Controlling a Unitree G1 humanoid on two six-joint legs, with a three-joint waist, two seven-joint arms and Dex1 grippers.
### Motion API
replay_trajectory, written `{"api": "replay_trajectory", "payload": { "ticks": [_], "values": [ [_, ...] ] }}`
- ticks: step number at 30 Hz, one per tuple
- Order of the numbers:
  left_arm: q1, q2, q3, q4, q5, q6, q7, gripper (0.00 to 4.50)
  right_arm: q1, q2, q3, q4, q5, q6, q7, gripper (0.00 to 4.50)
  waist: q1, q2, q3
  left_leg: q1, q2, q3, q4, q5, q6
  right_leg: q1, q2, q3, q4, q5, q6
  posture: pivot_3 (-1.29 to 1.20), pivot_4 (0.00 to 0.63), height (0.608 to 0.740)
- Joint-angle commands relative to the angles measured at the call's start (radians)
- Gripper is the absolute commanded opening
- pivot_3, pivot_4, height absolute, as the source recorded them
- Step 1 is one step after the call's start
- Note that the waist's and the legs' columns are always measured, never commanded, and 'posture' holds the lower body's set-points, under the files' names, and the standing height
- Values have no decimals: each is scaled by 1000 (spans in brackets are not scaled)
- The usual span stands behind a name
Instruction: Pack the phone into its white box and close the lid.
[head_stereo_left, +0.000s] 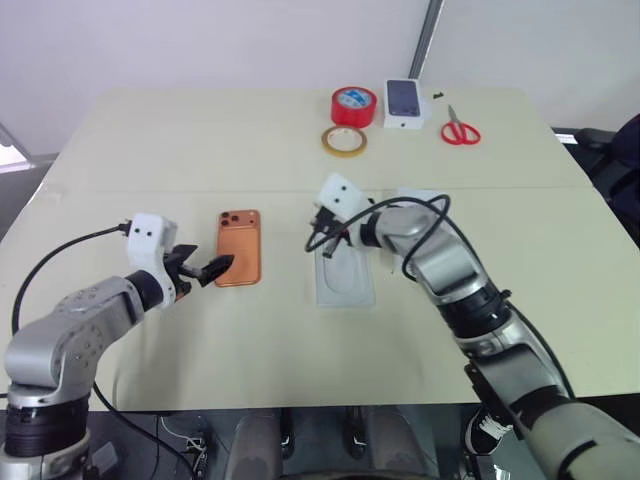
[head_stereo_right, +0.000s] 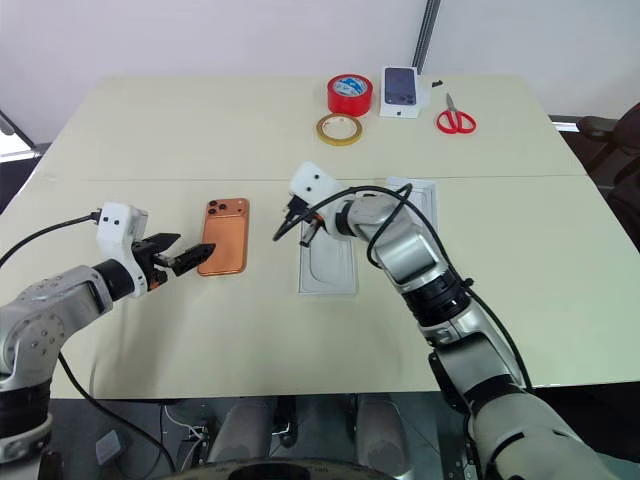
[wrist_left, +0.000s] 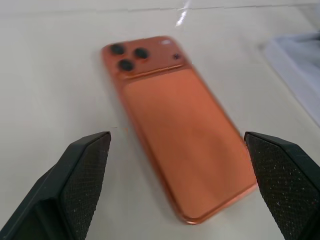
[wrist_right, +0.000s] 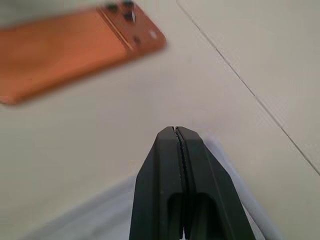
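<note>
Orange phone lies flat, lenses toward the far edge; left gripper spread open beside it, right gripper pinched shut, empty.

No text, label, brand, number or sign can be read anywhere.

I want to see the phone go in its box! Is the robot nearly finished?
Not yet, nothing is packed. The orange phone lies camera-side up on the table, outside the white box. The left gripper is open right at the phone's near end, ready to take it. The right gripper is shut, holding nothing, over the box. Left to do: lift the phone, lay it in, close the lid.
</note>
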Motion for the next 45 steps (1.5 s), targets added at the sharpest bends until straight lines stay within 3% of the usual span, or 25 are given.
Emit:
{"api": "replay_trajectory", "payload": {
  "ticks": [1, 10, 19, 27, 45],
  "values": [
    [-84, -27, 46, 49, -22, 103, 74, 4500, -44, 56, 44, 34, -8, -25, -4, 27, 0, 0, 0, 0, 0, 0, 0, 0, 0, 0, 0, 0, 0, 0, 0, 0, 150, 740],
    [-230, -106, 7, 174, -17, 328, 118, 4500, -82, 160, 208, 236, -106, -95, 1, 27, 0, -1, 0, 1, -1, -1, 0, 1, -2, 1, 0, 0, 3, 1, 2, 0, 150, 740],
    [-275, -264, 65, 106, -66, 525, 109, 4500, -73, 155, 192, 237, -118, -115, 22, 27, 2, -1, -1, 3, -1, -2, 0, 1, -3, 2, 0, 0, 3, 1, 2, 0, 150, 740],
    [-285, -360, 142, 100, -103, 535, 157, 4500, -49, 132, 181, 202, -128, -107, 41, 27, 5, -2, -2, 3, -2, -3, 0, 1, -3, 4, -1, 0, 3, 0, 0, 0, 150, 740],
    [-387, -395, 376, 208, -56, 535, 267, 4500, -25, 134, 188, 171, -131, -88, 46, 27, -3, -2, -2, 3, -1, -3, 0, 1, -3, 3, 0, -1, 3, 1, 1, 0, 150, 740]
  ]
}}
